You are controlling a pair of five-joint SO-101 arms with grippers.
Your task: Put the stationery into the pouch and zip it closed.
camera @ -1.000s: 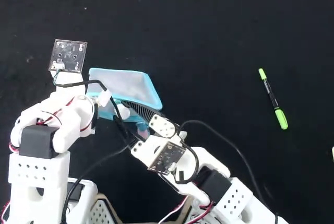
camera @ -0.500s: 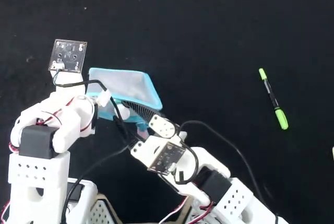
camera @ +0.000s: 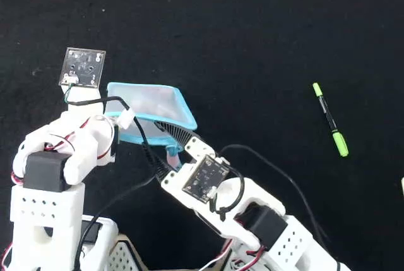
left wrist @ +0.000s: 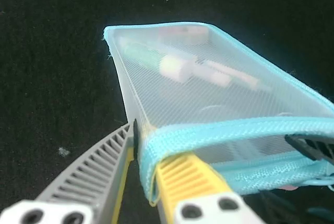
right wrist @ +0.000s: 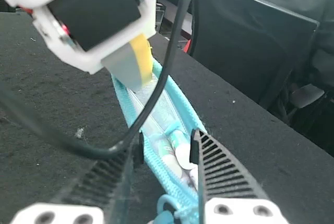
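Your left gripper (left wrist: 142,153) is clenched on one end of the pouch (left wrist: 209,98), with the teal zip band pinched between its grey and yellow jaws. The mesh body stretches away from that gripper. Through the mesh you can see several pieces of stationery (left wrist: 175,67) already inside, pens and what looks like an eraser among them.

Your right gripper (right wrist: 166,148) sits at the opposite end of the pouch, facing the left one. Its jaws are parted, 1 on each side of the open mouth. You cannot tell from here whether they press on the fabric. The teal zip pull (right wrist: 166,207) lies close beneath this gripper, between the bases of the jaws.

1 green pen (camera: 329,119) lies outside on the black surface (camera: 252,43), well apart from both grippers and off to the outer side of the right one.

By the look of it you are between loading and zipping: the mouth is open and the right gripper is by the zip, yet the pen is not in. The next move probably calls for taking the right gripper over to that pen while the left keeps the pouch steady. Drop the pen through the mouth, and only then go for the pull.
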